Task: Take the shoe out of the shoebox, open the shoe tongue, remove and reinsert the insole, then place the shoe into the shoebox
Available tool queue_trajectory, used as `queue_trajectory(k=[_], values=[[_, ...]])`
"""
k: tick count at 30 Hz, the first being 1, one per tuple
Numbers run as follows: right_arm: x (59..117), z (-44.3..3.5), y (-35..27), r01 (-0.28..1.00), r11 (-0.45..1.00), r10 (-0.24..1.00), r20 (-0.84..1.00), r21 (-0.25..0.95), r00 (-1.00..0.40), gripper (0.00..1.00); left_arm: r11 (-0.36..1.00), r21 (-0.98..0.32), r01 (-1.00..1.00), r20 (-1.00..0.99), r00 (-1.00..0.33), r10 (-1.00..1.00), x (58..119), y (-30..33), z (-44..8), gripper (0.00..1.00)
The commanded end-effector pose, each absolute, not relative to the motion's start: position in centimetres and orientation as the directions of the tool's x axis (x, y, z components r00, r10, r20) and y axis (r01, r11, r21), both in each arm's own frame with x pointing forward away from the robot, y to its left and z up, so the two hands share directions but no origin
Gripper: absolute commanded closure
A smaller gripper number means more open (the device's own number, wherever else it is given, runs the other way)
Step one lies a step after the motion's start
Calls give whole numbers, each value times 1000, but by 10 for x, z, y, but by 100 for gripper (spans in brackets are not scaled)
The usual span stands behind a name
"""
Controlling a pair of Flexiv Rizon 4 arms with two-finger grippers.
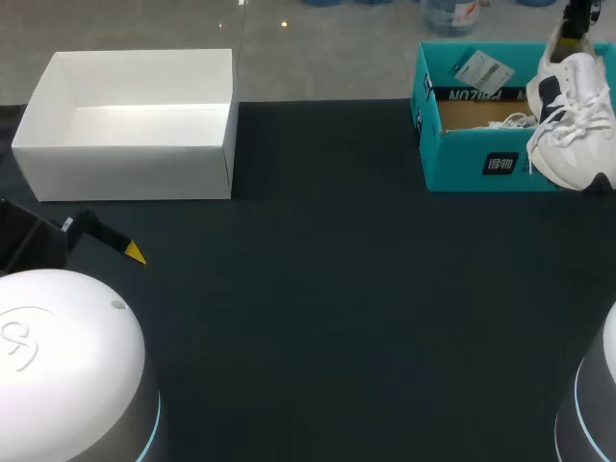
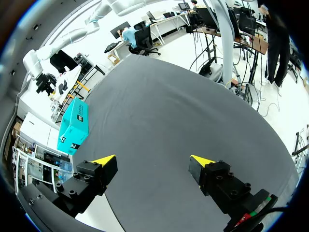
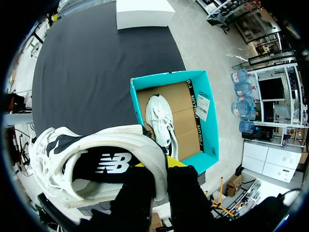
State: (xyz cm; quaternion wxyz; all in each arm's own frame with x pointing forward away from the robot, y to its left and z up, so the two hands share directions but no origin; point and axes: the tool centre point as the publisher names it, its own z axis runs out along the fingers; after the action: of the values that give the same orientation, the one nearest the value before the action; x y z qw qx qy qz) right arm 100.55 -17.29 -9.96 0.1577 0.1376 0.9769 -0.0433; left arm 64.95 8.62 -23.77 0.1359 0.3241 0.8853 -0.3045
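A white sneaker with dark panels (image 1: 570,120) hangs toe-down above the right end of the teal shoebox (image 1: 481,164). My right gripper (image 1: 576,24) holds it from above. In the right wrist view this gripper (image 3: 161,164) is shut on the heel collar of the sneaker (image 3: 96,164), high over the shoebox (image 3: 166,78). A second white shoe (image 3: 161,121) lies inside on the cardboard floor. My left gripper (image 2: 153,160) stands wide open over bare table near the left front, far from the shoebox (image 2: 72,128). Only one of its yellow tips (image 1: 135,253) shows from above.
An open white box (image 1: 125,144) stands at the back left of the dark table (image 1: 327,318), also visible far beyond the shoebox as the white box (image 3: 145,12) in the right wrist view. A paper tag (image 1: 483,69) lies on the shoebox's back flap.
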Motion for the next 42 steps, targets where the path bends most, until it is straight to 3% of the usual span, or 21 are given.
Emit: queue_trajectory(k=[1,14,26,42], values=[[1025,-96,-187,280,960,255,-330,-27,-909,100,605,-450,657,-436,-753,493,650,86,-238,0],[1133,-95,-257,261,965,231,-397,-21,-888,100,605,-450,657,-436,-753,493,650,86,-238,0],[1200,-109,-271,311,947,258,-389,-78,-884,100,605,-450,657,-436,-753,493,650,86,-238,0],[1217,-110,-281,339,938,289,-376,-73,-881,100,605,-450,657,-436,-753,493,650,86,-238,0]])
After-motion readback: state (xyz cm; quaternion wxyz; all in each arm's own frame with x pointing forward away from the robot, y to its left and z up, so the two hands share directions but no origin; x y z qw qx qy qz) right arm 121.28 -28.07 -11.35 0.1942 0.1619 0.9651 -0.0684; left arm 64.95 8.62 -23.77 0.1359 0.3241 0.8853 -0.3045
